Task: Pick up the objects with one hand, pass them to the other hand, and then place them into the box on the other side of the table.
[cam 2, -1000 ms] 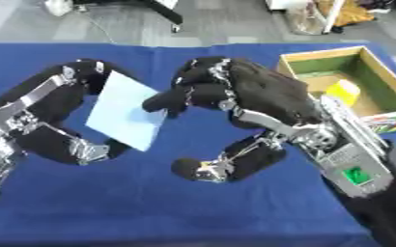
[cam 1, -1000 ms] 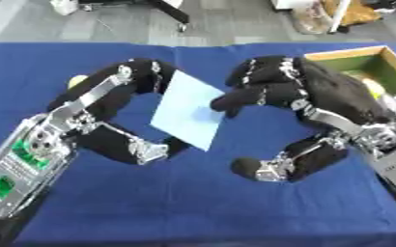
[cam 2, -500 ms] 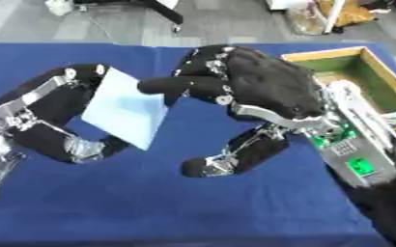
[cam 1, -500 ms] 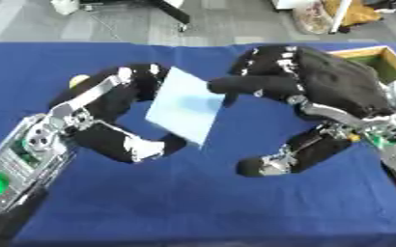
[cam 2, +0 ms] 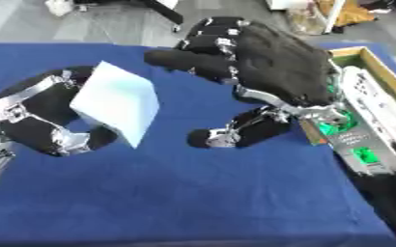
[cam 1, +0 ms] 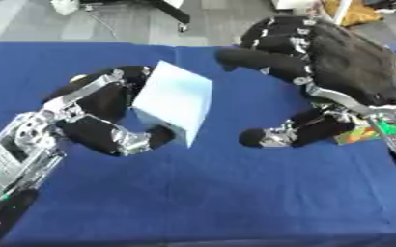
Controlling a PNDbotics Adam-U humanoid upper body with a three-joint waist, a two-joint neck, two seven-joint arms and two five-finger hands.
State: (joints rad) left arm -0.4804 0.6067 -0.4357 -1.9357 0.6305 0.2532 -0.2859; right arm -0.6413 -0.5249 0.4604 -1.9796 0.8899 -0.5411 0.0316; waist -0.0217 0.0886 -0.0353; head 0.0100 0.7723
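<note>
Hovering above a blue-clothed counter [cam 1: 193, 193], the left robot hand [cam 1: 100, 116] curls fingers and thumb round a pale blue box-shaped block [cam 1: 174, 101], tilted on edge. The right robot hand [cam 2: 261, 67] hangs just beside it, apart, fingers bent, thumb spread, holding nothing. A cardboard box [cam 2: 379, 72] sits at the counter's right edge, partly hidden behind that hand.

A matt blue cloth [cam 1: 235, 193] covers the bench. The pale blue block [cam 1: 174, 100] looks smooth and matt. My left robot hand [cam 1: 100, 120] is black plastic with shiny silver metal. The box [cam 2: 379, 77] looks like cardboard.
</note>
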